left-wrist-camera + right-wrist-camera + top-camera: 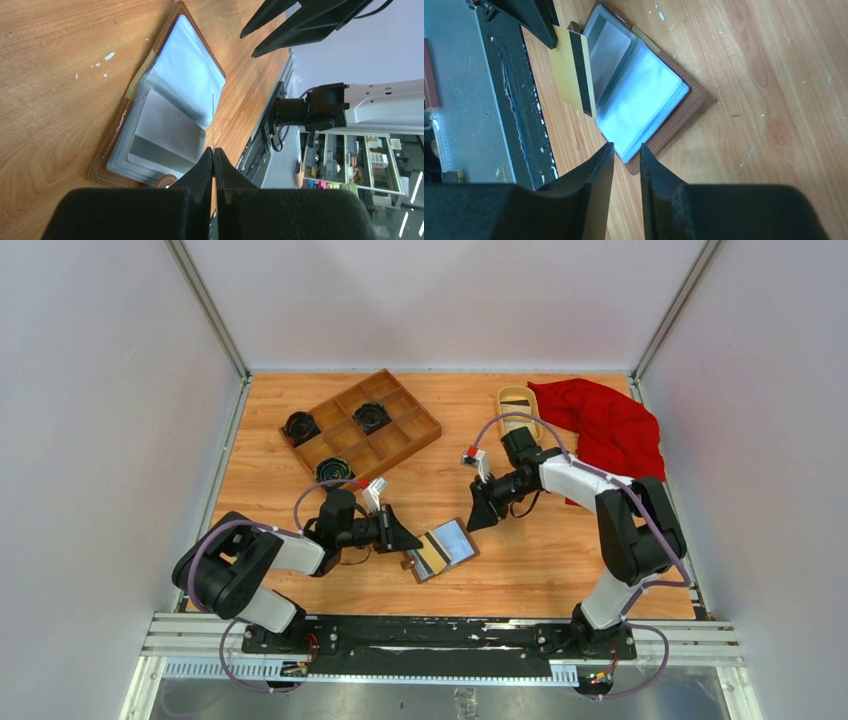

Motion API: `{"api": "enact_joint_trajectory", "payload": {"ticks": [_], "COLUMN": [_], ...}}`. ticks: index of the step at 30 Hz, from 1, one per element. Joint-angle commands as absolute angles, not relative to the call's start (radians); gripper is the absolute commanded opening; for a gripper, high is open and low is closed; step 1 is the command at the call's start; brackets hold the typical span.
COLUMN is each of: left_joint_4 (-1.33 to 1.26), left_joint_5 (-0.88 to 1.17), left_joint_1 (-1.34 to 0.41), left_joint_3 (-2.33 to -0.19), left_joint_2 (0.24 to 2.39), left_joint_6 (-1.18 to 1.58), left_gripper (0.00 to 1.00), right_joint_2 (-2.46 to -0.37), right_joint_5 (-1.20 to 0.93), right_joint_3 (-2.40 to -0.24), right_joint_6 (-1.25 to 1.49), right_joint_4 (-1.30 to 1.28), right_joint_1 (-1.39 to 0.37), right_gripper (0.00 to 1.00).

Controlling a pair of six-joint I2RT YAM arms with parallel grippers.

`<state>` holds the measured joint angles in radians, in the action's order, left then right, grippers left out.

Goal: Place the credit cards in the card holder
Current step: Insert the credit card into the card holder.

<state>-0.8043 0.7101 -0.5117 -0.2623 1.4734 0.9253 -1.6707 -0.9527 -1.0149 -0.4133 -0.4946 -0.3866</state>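
Pinching a yellow card (574, 70) edge-on, the left gripper (213, 150) is held low over the card holder (644, 100), laid open on the table (560, 570); the right gripper (624, 147) is angled down beside it, jaws slightly parted, empty.

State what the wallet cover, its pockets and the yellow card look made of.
The wallet cover looks like leather or imitation: matte brown, stitched edge. The pockets look like thin clear plastic: glossy, with bluish glare. The card is probably stiff plastic: smooth yellow, dark stripe, no bend.
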Motion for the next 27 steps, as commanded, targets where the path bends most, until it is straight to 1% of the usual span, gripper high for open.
{"api": "enact_joint_trajectory", "payload": {"ticks": [1, 3, 8, 27], "left_joint_4": [-0.804, -0.8, -0.763, -0.683], "left_joint_5": [0.729, 0.726, 0.709, 0.685], "left_joint_1": [-0.5, -0.496, -0.486, -0.466], "left_joint_3": [-0.278, -0.275, -0.272, -0.267], "left_joint_2": [1.501, 1.505, 1.5, 1.488], "left_joint_6": [0.926, 0.927, 0.915, 0.891], "left_gripper": [0.0, 0.0, 0.0, 0.0], "right_joint_2": [-1.713, -1.724, -1.748, -1.779], "right_joint_5": [-0.92, -0.905, -0.867, -0.806], "right_joint_3": [-1.05, -1.052, -1.06, -1.069], "right_joint_6": [-0.402, -0.398, -0.388, -0.382], "right_joint_4": [-0.529, -0.531, -0.53, -0.541], "right_joint_1": [-0.426, -0.435, -0.448, -0.478], "right_gripper": [0.26, 0.23, 0.19, 0.17]}}
